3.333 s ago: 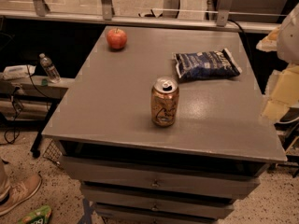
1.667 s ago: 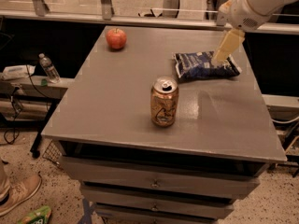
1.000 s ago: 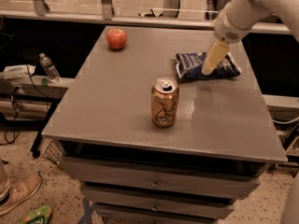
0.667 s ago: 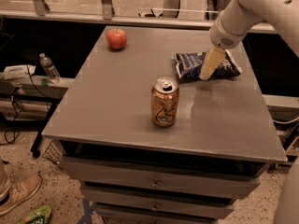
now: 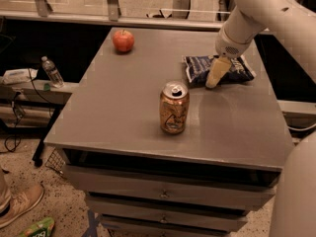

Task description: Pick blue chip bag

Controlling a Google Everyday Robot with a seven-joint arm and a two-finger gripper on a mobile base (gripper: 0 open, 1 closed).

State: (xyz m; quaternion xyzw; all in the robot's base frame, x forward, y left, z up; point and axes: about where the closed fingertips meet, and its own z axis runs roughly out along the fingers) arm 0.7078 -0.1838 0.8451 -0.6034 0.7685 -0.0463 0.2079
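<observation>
The gripper [image 5: 213, 82] had sunk lower over the blue chip bag [image 5: 196, 68] near the right edge, covering its middle; grasp unclear.

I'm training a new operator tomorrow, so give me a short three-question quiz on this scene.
1. True or false: the gripper is down at the bag, away from the can.
2. Which is nearest the table's front edge? A) can B) bag C) gripper
3. Name the fruit at the table's far left corner.
Key: 1 true; 2 A; 3 the apple.
</observation>
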